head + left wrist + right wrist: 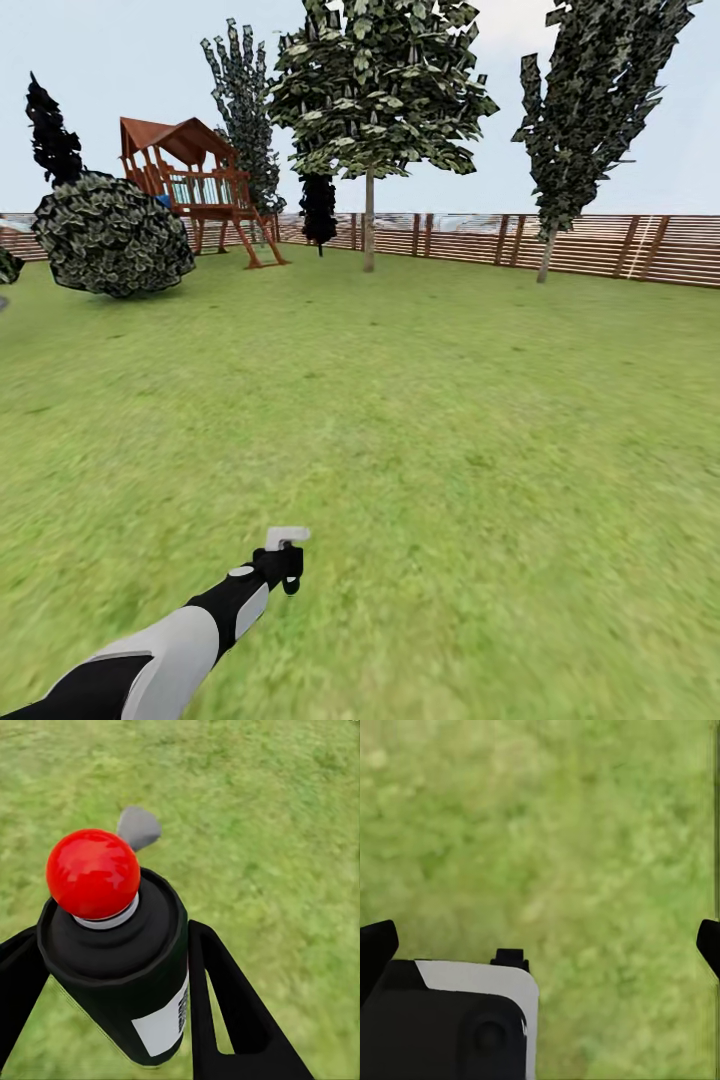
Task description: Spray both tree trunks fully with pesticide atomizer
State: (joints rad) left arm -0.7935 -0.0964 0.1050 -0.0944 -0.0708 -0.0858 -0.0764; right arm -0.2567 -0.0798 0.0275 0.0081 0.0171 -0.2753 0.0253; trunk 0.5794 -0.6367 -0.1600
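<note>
My left gripper reaches out low over the lawn, shut on the pesticide atomizer, whose pale trigger head sticks up above the fingers. In the left wrist view the atomizer is a black bottle with a red tip and a white label, clamped in the left gripper between two black fingers. Far ahead a tree stands by the fence with a straight grey-brown trunk. A second tree with a thin bare trunk is to its right. The right gripper is open over bare grass.
A brown slatted fence runs along the back. A wooden playset and a round bush stand at the far left, with dark cypresses behind. Open lawn stretches between me and the trees.
</note>
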